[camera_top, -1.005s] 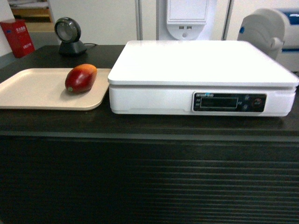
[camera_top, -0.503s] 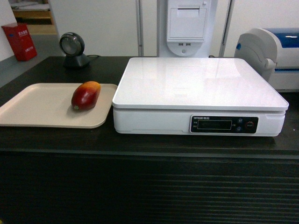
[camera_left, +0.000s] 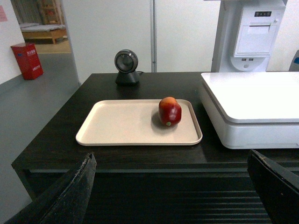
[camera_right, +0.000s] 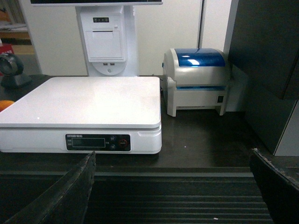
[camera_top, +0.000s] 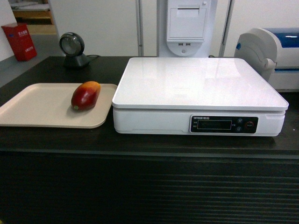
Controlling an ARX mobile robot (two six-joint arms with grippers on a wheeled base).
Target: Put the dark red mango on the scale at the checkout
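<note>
The dark red mango (camera_top: 85, 95) lies on a beige tray (camera_top: 37, 105) on the left of the black checkout counter (camera_top: 140, 145), its orange end pointing away. The white scale (camera_top: 198, 84) stands just right of the tray, with nothing on its platform. Neither gripper shows in the head view. In the left wrist view my left gripper (camera_left: 171, 155) is open, in front of the counter's ribbed panel and short of the mango (camera_left: 169, 111). My right gripper (camera_right: 173, 153) is open too, facing the counter edge to the right of the scale (camera_right: 84, 100).
A round black scanner (camera_top: 72, 44) stands behind the tray. A white and blue label printer (camera_right: 198, 79) sits right of the scale, and a white receipt kiosk (camera_top: 187, 25) stands behind it. A red box (camera_top: 19, 42) is on the floor at the far left.
The head view pulled back and rose a second ago, so the scale and tray look smaller. Over the last half second nothing has moved.
</note>
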